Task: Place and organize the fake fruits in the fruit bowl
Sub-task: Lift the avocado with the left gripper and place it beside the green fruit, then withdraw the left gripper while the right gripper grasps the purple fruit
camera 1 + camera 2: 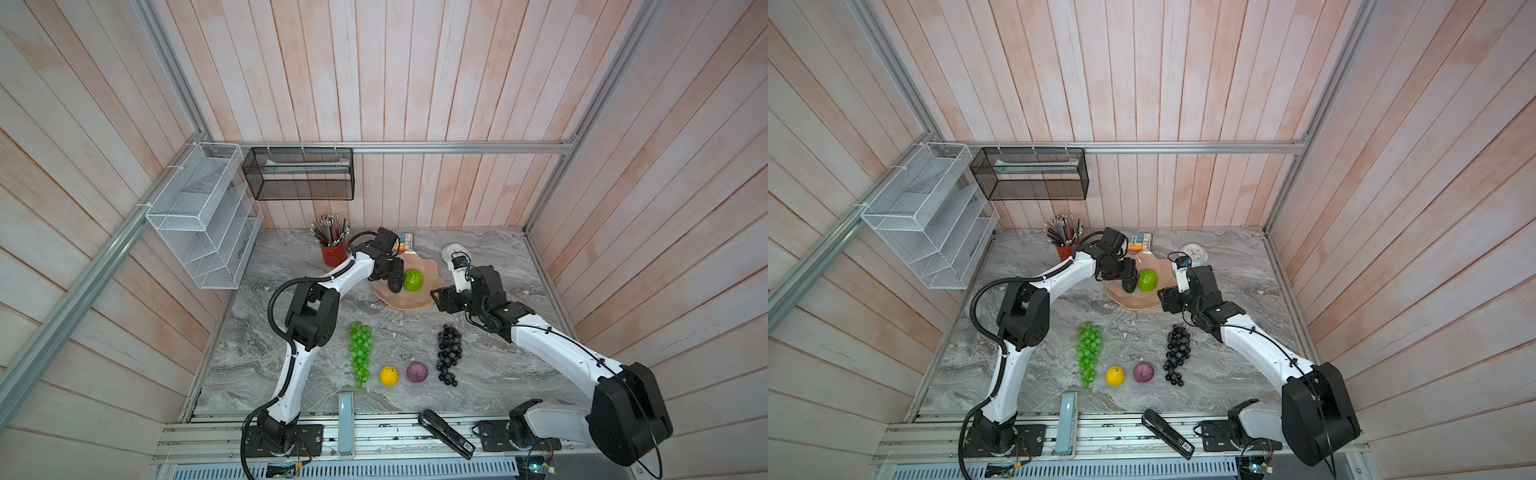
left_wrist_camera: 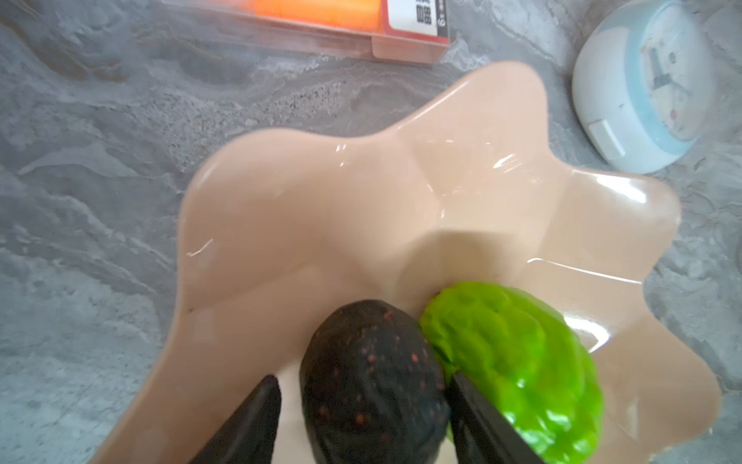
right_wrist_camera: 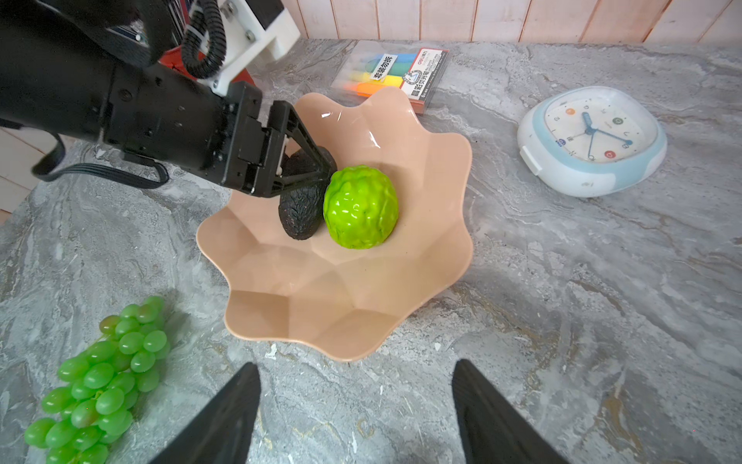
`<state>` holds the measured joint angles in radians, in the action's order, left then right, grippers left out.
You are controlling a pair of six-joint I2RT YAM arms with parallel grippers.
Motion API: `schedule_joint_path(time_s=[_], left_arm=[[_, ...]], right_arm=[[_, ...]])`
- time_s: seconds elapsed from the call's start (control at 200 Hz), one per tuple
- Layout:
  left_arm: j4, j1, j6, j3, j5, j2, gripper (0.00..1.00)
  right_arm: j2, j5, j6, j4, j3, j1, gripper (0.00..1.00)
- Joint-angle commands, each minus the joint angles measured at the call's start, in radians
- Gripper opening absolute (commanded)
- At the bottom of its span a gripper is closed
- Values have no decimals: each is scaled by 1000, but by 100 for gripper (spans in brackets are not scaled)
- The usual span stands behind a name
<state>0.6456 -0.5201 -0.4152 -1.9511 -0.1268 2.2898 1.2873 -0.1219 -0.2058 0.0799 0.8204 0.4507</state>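
- We see the left jaws reaching down into the fruit bowl [image 1: 415, 305] and standing spread on either side of the avocado [image 2: 369, 381], not clamping it
- In the left wrist view one finger [image 2: 249, 422] leaves a strip of bowl showing between itself and the avocado, while the other finger [image 2: 482, 418] sits between the avocado and the bumpy lime-green ball [image 2: 514, 361]
- The avocado lies on the bowl's floor and touches the lime-green ball, which is also inside the bowl
- We find the right jaws wide apart with nothing between them, over bare tabletop [image 3: 562, 321] just beside the bowl's rim
- Four fruits lie in a row on the tabletop, well apart from the bowl: the green grape bunch [image 1: 360, 353], the small yellow ball [image 1: 388, 375], the small purple ball [image 1: 417, 371] and the black-purple grape bunch [image 1: 449, 353]
- Beyond the bowl we see a highlighter pack [image 3: 393, 72] just beside its rim, a white clock [image 3: 590, 140] and a red pencil cup [image 1: 333, 253]
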Motion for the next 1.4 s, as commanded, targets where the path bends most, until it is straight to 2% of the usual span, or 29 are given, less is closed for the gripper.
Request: schedule_joint_path(time_s=[0.0, 0.215, 0.425, 0.655, 0.81, 0.93, 1.075, 1.255, 1.395], left_arm=[[-16, -3, -11, 33, 27, -111, 68], [-23, -9, -22, 202, 30, -306, 67], [-78, -36, -35, 490, 36, -551, 69], [-152, -77, -70, 765, 105, -778, 70], [-221, -92, -101, 944, 150, -899, 71], [-224, -91, -115, 1007, 203, -966, 71], [-228, -89, -117, 1023, 249, -998, 74], [-238, -88, -140, 1012, 245, -961, 75], [-237, -81, -161, 1014, 237, -929, 76]], right_arm=[[-11, -11, 15, 25, 51, 0, 76], [13, -20, 36, -12, 83, 5, 75], [99, -54, 25, -13, 152, 21, 74], [126, 43, 17, 45, 165, 144, 74], [90, 84, -19, 164, 124, 223, 73], [5, 144, -89, 224, 35, 303, 74], [-61, 158, -178, 281, -70, 397, 74], [-40, 129, -208, 291, -115, 503, 76], [10, 100, -205, 291, -109, 525, 78]])
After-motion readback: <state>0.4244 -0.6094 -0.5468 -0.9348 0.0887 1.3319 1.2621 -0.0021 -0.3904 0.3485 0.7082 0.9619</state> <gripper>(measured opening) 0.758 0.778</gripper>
